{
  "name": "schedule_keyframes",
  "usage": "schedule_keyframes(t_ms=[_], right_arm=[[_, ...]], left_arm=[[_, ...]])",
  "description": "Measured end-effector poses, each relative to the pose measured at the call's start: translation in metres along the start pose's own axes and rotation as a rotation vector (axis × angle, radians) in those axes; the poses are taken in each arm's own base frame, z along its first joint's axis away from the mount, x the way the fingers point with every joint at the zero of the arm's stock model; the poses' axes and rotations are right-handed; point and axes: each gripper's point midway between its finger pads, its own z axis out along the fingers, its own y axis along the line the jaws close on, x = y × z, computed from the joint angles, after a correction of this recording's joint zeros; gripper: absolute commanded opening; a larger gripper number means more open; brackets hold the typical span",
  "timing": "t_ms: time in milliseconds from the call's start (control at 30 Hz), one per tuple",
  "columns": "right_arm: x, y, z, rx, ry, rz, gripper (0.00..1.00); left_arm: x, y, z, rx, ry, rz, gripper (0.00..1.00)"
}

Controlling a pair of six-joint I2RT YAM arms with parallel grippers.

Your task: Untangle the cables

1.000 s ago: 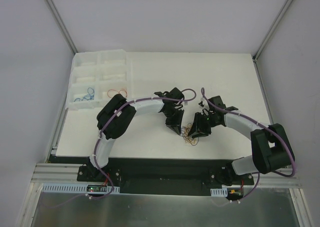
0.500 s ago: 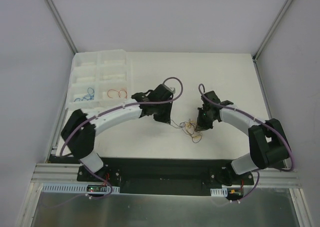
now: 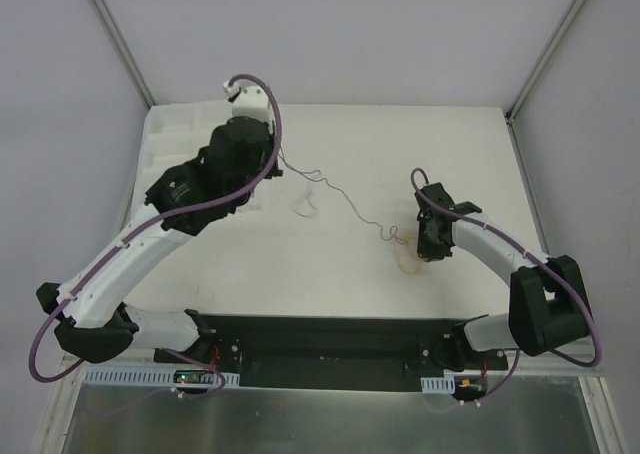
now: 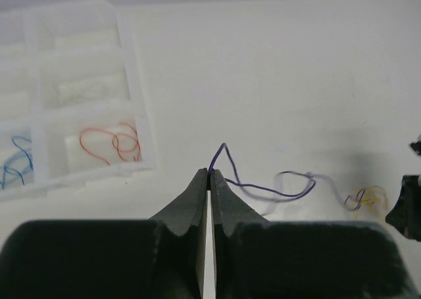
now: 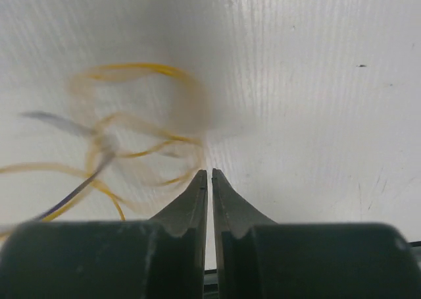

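Sorting is partly done: a blue cable [image 4: 18, 162] and red cables [image 4: 112, 144] are lying in tray [image 4: 136, 101] compartments left of the left end effector [image 4: 209, 174], which is pinching a purple cable [image 4: 263, 190] trailing rightward over the worktop [image 4: 296, 81]. Yellow cables [image 5: 135, 137] are lying knotted just ahead-left of the right end effector [image 5: 210, 174], narrowed on nothing visible.

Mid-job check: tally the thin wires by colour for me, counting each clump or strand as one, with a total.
Blue clump, in the tray: 1
Red clump, in the tray: 1
Purple strand, in the left pincer: 1
Yellow tangle, on the table: 1
Total: 4
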Motion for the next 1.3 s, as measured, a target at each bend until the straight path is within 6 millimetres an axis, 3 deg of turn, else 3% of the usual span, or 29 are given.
schedule_keyframes(t_ms=[167, 300, 400, 533, 633, 833, 933, 1033, 1133, 1300], right_arm=[[0.001, -0.009, 0.005, 0.028, 0.025, -0.004, 0.17], [0.001, -0.011, 0.007, 0.016, 0.033, -0.001, 0.27], [0.004, -0.005, 0.007, -0.027, 0.038, -0.010, 0.39], [0.007, 0.016, -0.001, -0.164, 0.051, -0.040, 0.49], [0.007, 0.039, -0.014, -0.295, 0.045, -0.061, 0.58], [-0.002, 0.088, -0.059, -0.606, -0.042, -0.104, 0.62], [-0.003, 0.100, -0.074, -0.703, -0.079, -0.095, 0.61], [0.004, 0.099, -0.075, -0.721, -0.063, -0.064, 0.60], [0.011, 0.092, -0.064, -0.702, -0.020, -0.019, 0.58], [0.028, 0.079, -0.045, -0.620, 0.060, 0.030, 0.56]], left_arm=[[-0.102, 0.008, -0.042, 0.004, -0.226, -0.024, 0.00], [-0.164, 0.013, -0.074, 0.020, -0.367, -0.049, 0.00], [-0.187, 0.009, -0.088, 0.062, -0.424, -0.071, 0.00], [-0.190, -0.001, -0.088, 0.106, -0.423, -0.080, 0.00], [-0.186, -0.018, -0.082, 0.175, -0.398, -0.086, 0.00], [-0.169, -0.048, -0.073, 0.296, -0.328, -0.118, 0.00], [-0.162, -0.064, -0.068, 0.358, -0.291, -0.138, 0.00], [-0.138, -0.081, -0.052, 0.397, -0.218, -0.171, 0.00], [-0.089, -0.097, -0.022, 0.404, -0.083, -0.166, 0.00], [0.013, -0.115, 0.021, 0.402, 0.190, -0.134, 0.00]])
